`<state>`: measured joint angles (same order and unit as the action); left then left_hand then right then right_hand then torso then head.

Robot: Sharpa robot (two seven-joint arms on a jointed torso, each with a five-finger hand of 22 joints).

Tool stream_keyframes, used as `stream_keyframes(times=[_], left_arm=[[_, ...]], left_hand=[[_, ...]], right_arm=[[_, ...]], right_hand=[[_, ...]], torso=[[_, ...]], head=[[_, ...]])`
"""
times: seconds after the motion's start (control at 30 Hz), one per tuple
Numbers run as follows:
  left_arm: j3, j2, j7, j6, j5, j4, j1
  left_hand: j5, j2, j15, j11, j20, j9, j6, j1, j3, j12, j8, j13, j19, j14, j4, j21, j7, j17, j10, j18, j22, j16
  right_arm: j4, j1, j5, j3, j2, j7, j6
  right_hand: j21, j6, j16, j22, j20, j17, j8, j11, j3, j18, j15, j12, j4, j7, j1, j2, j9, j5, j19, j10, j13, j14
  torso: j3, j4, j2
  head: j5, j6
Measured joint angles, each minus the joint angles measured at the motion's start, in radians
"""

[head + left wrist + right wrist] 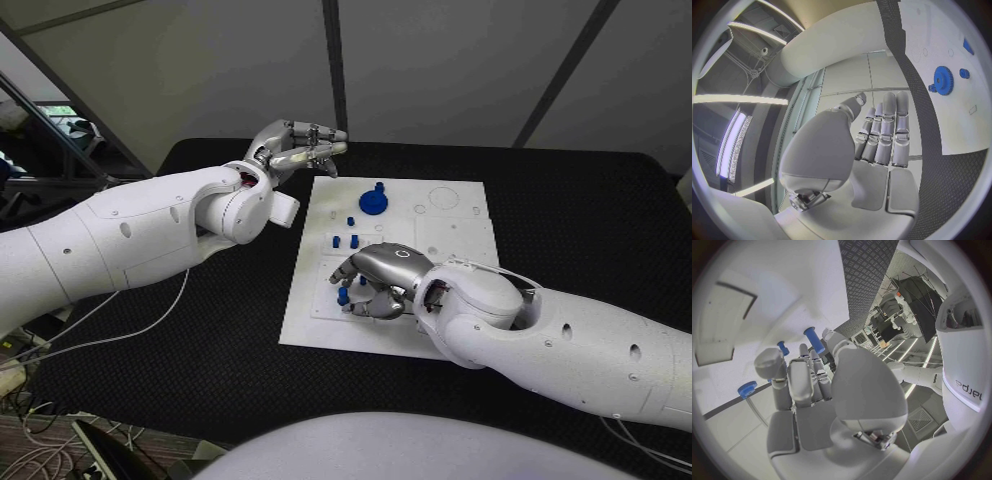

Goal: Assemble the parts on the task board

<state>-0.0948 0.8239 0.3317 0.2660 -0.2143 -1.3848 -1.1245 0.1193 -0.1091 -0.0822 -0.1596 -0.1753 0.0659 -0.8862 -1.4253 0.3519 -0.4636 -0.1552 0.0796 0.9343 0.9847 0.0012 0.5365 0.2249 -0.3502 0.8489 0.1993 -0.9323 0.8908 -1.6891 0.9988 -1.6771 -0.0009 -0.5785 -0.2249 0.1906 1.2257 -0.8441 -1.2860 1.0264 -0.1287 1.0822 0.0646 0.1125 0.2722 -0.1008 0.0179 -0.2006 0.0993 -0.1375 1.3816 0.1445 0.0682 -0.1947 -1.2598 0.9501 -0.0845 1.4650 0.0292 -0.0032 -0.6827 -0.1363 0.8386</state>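
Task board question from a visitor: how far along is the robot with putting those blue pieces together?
Early to midway, it seems. On the task board a blue gear already stands at the far end. The right hand is over the board's near part, working at a blue piece; whether it grips it is unclear. Small blue pegs wait mid-board. The left hand hovers off the board, holding nothing.

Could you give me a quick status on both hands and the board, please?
Left hand raised off the board's far left corner, holding nothing. Right hand over task board, fingers at a blue peg. Blue gear seated, unobstructed.
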Motion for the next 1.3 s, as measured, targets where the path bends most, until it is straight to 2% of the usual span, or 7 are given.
stream_keyframes(times=[0.33,0.43,0.6,0.73,0.93,1.07,1.3], left_arm=[[0.000,0.000,-0.002,-0.002,0.000,0.002,0.000],[0.000,0.001,-0.002,-0.003,0.000,0.003,0.000],[0.000,0.007,-0.003,-0.005,0.000,0.002,0.000],[0.001,0.014,-0.004,-0.005,0.000,0.000,0.001],[0.001,0.021,-0.005,-0.005,0.000,-0.004,0.001],[0.001,0.022,-0.005,-0.005,0.000,-0.007,0.001],[0.001,0.024,-0.006,-0.005,0.000,-0.012,0.001]], left_hand=[[0.000,0.000,0.000,0.000,0.000,0.000,0.000,0.000,0.000,0.000,0.000,0.000,0.000,0.000,0.000,0.000,0.000,0.000,0.000,0.000,0.000,0.000],[0.000,0.000,0.000,0.000,0.000,0.000,0.000,0.000,0.000,0.000,0.000,0.000,0.000,0.000,0.000,0.000,0.000,0.000,0.000,0.000,0.000,0.000],[0.000,0.000,0.000,-0.004,0.000,0.000,0.000,0.000,0.000,0.000,0.000,0.000,0.000,-0.007,0.000,0.000,0.000,0.000,-0.004,0.000,0.000,0.000],[0.000,0.000,0.000,-0.004,0.000,0.000,0.000,0.000,0.000,0.000,0.000,0.000,0.000,-0.007,0.000,0.000,0.000,0.000,-0.004,0.000,0.000,0.000],[0.000,0.000,0.000,-0.004,0.000,0.000,0.000,0.000,0.000,0.000,0.000,0.000,0.000,-0.007,0.000,0.000,0.000,0.001,-0.004,0.000,0.001,0.000],[0.000,0.000,0.000,-0.004,0.000,0.000,0.000,0.000,0.000,0.000,0.000,0.000,0.000,-0.007,0.000,0.000,0.000,0.001,-0.004,0.000,0.001,0.000],[0.000,0.000,0.000,-0.004,-0.004,0.000,0.000,0.000,0.000,0.000,0.000,0.001,-0.004,-0.007,0.000,0.000,0.000,0.001,-0.003,0.000,0.001,0.000]], right_arm=[[-0.056,-0.003,-0.009,0.000,-0.061,0.013,0.127],[-0.091,-0.003,-0.007,0.002,-0.106,0.021,0.158],[-0.130,0.008,0.058,0.038,-0.223,0.025,0.176],[-0.161,0.016,0.144,0.052,-0.336,0.014,0.176],[-0.210,0.018,0.233,0.058,-0.458,-0.019,0.167],[-0.233,0.018,0.261,0.059,-0.514,-0.053,0.158],[-0.245,0.017,0.261,0.059,-0.553,-0.122,0.154]], right_hand=[[-0.018,0.008,0.013,-0.024,-0.005,-0.024,0.003,0.004,-0.034,0.000,0.007,-0.042,0.003,0.008,0.015,-0.007,0.004,0.000,0.013,-0.036,-0.008,-0.007],[-0.022,-0.008,0.012,-0.025,-0.001,-0.027,0.020,-0.002,-0.048,0.000,0.007,-0.078,0.009,-0.007,0.025,-0.017,0.010,0.000,0.016,-0.030,-0.016,-0.007],[0.023,-0.107,-0.012,0.043,0.012,0.013,0.068,-0.023,-0.060,0.000,-0.004,-0.182,0.036,-0.030,0.016,-0.027,0.028,-0.020,-0.027,0.129,-0.053,0.001],[0.062,-0.137,-0.023,0.098,0.037,0.032,0.087,-0.054,-0.115,0.000,-0.035,-0.320,0.090,-0.007,-0.045,-0.015,0.032,-0.013,-0.065,0.255,-0.138,0.001],[0.111,-0.143,-0.068,0.173,0.054,0.099,0.137,-0.075,-0.247,0.010,-0.045,-0.714,0.163,0.011,-0.040,-0.029,0.040,-0.008,-0.109,0.216,-0.532,0.002],[0.143,-0.149,-0.108,0.220,0.057,0.163,0.174,-0.076,-0.304,0.016,-0.048,-0.900,0.188,0.017,-0.060,-0.049,0.052,-0.056,-0.133,0.281,-0.772,-0.001],[0.163,-0.149,-0.133,0.255,0.061,0.206,0.225,-0.086,-0.365,0.032,-0.052,-0.988,0.191,0.023,-0.079,-0.069,0.078,-0.169,-0.147,0.304,-0.903,0.002]], torso=[[0.0008,-0.0017,0.001],[0.0007,-0.0024,0.002],[-0.0009,-0.0048,0.004],[-0.0022,-0.0104,0.006],[-0.0022,-0.0205,0.008],[-0.0027,-0.0258,0.009],[-0.0047,-0.0300,0.009]], head=[[0.007,-0.010],[0.016,-0.018],[0.043,-0.032],[0.064,-0.042],[0.095,-0.051],[0.114,-0.055],[0.135,-0.059]])
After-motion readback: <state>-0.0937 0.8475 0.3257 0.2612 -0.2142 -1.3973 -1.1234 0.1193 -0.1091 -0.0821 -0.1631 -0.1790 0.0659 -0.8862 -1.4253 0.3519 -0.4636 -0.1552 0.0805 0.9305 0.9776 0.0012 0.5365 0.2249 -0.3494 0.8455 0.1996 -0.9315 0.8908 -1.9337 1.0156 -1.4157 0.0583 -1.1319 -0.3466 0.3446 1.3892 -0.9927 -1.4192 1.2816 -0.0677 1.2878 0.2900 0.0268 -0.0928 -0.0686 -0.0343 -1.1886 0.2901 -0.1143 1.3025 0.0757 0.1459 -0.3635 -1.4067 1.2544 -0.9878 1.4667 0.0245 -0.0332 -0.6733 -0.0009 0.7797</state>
